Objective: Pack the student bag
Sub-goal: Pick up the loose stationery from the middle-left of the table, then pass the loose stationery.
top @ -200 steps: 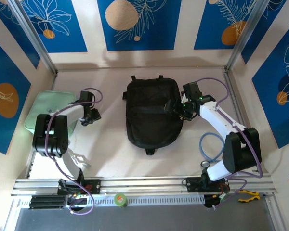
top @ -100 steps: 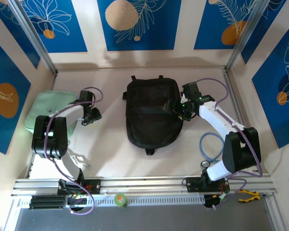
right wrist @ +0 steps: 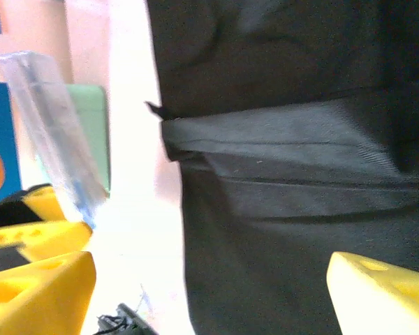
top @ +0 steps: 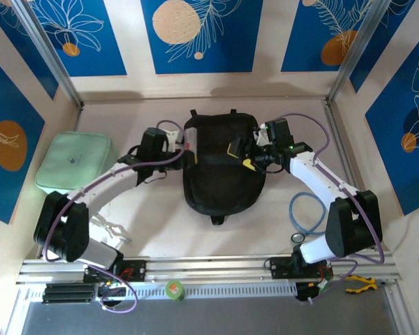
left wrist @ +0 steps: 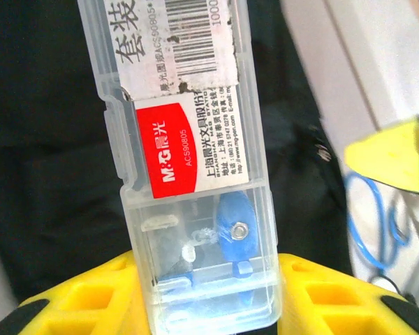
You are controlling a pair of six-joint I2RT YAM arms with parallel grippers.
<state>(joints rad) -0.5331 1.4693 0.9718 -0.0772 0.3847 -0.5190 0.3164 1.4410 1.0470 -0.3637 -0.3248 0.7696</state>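
The student bag (top: 220, 183) is lying flat in the middle of the table (top: 160, 213), between the 2 arms. It's soft black fabric, a rounded, slightly puffy shape. A flat band of webbing (right wrist: 265, 139) runs across it and there's a small loop (top: 216, 220) at its near end. From the right wrist camera the cloth looks matte, with a few stitched seams. I can't tell whether any zipper is undone.

The left gripper (top: 184, 149) is right at the bag's left edge and is clamped on a clear plastic case (left wrist: 188, 230). Its 2 chunky yellow fingers (left wrist: 91, 296) squeeze the case from both sides. The case is a long, hard, see-through box with squared edges. It has a red M&G sticker (left wrist: 167, 157) and a barcode label (left wrist: 188, 42) above that. Inside, at the gripped end, there's something blue with a small metal rivet (left wrist: 234, 223). I can't say for sure what it is.

The right gripper (top: 240, 156) is over the bag's right side with its fingers (right wrist: 38, 283) spread wide. There's nothing between them, just black fabric underneath.

Off to the left, well apart from the backpack, there's a pale mint-green rectangular bag (top: 73, 162) with rounded corners and a smooth surface. A blue cable (top: 302, 213) lies in a loop on the table by the right arm.
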